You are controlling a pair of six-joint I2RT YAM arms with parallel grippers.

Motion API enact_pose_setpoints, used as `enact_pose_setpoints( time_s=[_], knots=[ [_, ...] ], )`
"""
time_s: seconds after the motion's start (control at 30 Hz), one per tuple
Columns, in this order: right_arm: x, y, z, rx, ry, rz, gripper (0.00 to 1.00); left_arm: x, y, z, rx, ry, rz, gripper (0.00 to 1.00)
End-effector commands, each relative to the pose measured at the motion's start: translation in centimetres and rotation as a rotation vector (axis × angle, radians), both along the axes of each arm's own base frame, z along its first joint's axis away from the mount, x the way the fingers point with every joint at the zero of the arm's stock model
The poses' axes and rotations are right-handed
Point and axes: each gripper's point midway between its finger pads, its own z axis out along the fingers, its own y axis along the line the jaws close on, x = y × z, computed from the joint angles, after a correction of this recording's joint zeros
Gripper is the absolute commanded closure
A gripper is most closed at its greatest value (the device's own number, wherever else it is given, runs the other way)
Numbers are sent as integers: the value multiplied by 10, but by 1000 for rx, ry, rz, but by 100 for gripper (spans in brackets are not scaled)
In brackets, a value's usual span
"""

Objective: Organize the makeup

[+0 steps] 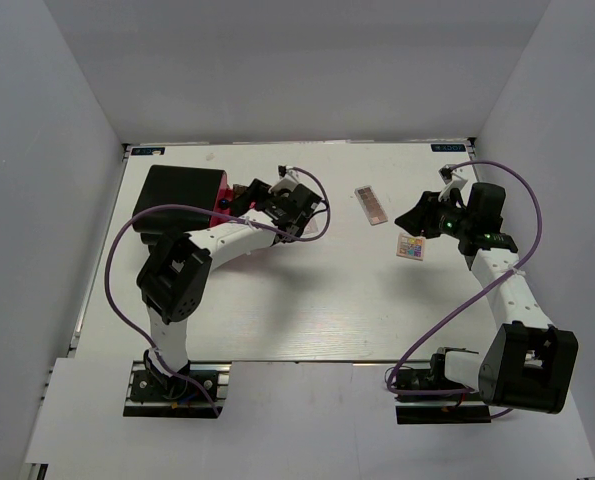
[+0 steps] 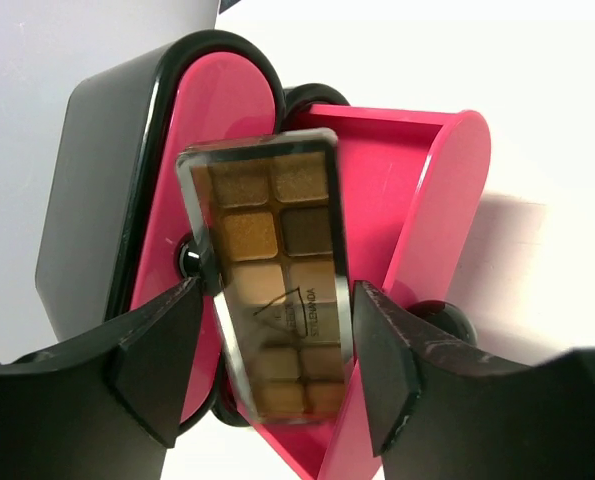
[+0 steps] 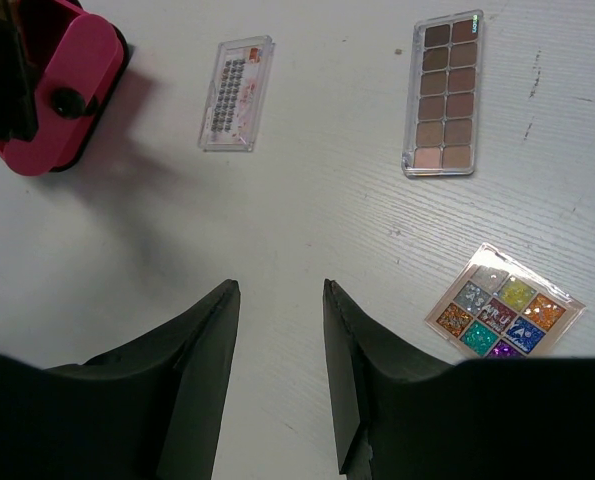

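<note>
A long brown-toned eyeshadow palette (image 2: 277, 270) lies tilted in the pink tray (image 2: 402, 170) of the black-and-pink case (image 1: 182, 195). My left gripper (image 2: 275, 295) straddles its lower half with the jaws open, a thin gap showing on the left side. It is at the case's right side in the top view (image 1: 249, 197). My right gripper (image 3: 281, 290) is open and empty above bare table. A second brown palette (image 3: 444, 93), a white-pink flat packet (image 3: 237, 93) and a small square multicoloured palette (image 3: 502, 312) lie on the table. The lipstick tubes are out of view.
The case's black body (image 2: 97, 200) stands at the back left of the table. In the top view the second brown palette (image 1: 371, 205) and the multicoloured palette (image 1: 411, 247) lie next to my right gripper (image 1: 412, 217). White walls enclose the table.
</note>
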Motion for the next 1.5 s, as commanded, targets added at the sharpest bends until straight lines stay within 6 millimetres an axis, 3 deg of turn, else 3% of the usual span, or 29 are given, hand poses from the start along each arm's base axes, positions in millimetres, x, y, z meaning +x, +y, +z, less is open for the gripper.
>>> enact_pose_setpoints(
  time_s=[0.0,0.43,0.77,0.9,1.0,1.03,1.07,1.1,1.13,1.2,1.27,1.3,1.33,1.37,1.4,1.43,1.47],
  knots=[
    [2,1,5,16,-24,10,55,5,-1,21,-20,-56,20,27],
    [2,1,3,18,-17,10,55,8,-7,50,-52,-119,13,19],
    [1,2,4,19,-20,13,54,8,-5,94,-109,-211,23,17],
    [2,2,3,19,-21,17,55,1,-14,116,-239,-217,-53,26],
    [3,2,1,3,-27,22,56,-10,-36,118,-476,-165,-176,53],
    [5,0,-1,-13,-34,22,56,-12,-40,118,-528,-148,-212,71],
    [6,0,-1,-22,-40,27,57,-17,-48,119,-581,-128,-261,79],
    [9,0,0,-32,-49,31,57,-25,-64,107,-658,-66,-343,84],
    [12,-1,-4,-57,-51,42,57,-33,-64,118,-715,-72,-388,88],
    [22,-2,-8,-110,-54,55,55,-47,-81,116,-794,-11,-506,89],
    [33,-8,-17,-210,-68,62,55,-77,-102,110,-893,85,-674,84],
    [45,-6,-21,-244,-60,72,55,-97,-107,102,-937,146,-749,75],
    [52,-10,-25,-289,-65,72,54,-105,-107,100,-952,157,-774,51],
    [61,-18,-31,-337,-48,38,53,-111,-106,100,-966,154,-787,39],
    [76,-23,-34,-365,-42,24,50,-120,-105,97,-988,166,-805,31],
    [82,-13,-37,-390,-43,44,43,-132,-97,91,-997,171,-818,25],
    [88,-17,-56,-432,8,44,36,-138,-94,89,-1000,171,-832,18]
  ],
)
